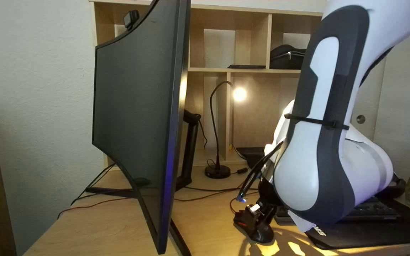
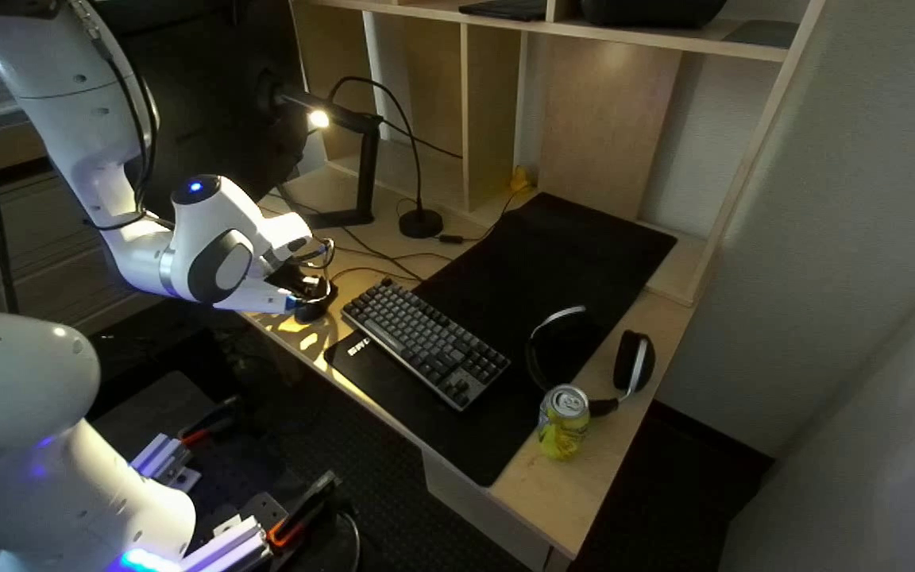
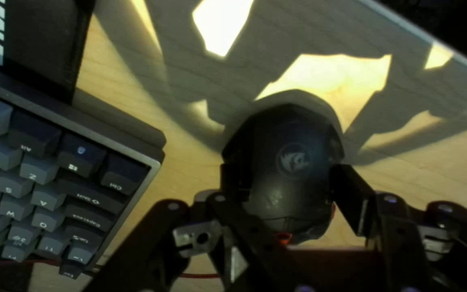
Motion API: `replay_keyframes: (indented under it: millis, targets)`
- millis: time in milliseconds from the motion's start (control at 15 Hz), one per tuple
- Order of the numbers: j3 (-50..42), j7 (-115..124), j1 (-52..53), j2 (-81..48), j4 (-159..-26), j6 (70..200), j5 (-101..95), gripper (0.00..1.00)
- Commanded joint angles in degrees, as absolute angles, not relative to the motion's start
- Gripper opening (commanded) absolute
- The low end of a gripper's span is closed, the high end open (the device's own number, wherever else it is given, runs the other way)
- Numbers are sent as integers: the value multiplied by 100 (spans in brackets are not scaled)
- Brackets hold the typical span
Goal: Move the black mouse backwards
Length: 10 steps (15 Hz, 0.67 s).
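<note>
Pale wood makes up the counter (image 1: 94, 231) and the open shelf unit (image 1: 267, 39) rising at its back, beside a light, rough-textured wall (image 1: 30, 78). A bent-neck lamp (image 2: 419, 224) glows in both exterior views, and bright patches broken by shadow lie near the counter's long edge. Close to them, on bare wood just beside the keyboard (image 2: 426, 342), sits the black mouse (image 3: 292, 158), the claw (image 3: 288, 178) pinching it from both sides. The keyboard rests mostly on a long black mat (image 2: 553, 254). Headphones (image 2: 634, 361) straddle the mat's edge, with a yellow can (image 2: 563, 433) standing close by. A large curved monitor (image 1: 137, 99) fills the opposite end, thin cables (image 1: 208, 194) trailing over the wood behind it. Below, in an exterior view, spreads a dark floor (image 2: 382, 488).
</note>
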<state>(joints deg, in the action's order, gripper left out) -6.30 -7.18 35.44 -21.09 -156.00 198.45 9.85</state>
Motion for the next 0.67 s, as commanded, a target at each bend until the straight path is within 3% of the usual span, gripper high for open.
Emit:
replay_keyframes:
  millis: [0,600]
  targets:
    - [-746,-923,3716,-2103,-15633,19669,1233,37]
    - [300,-182,2760,-1862,-15651,19171,698,37]
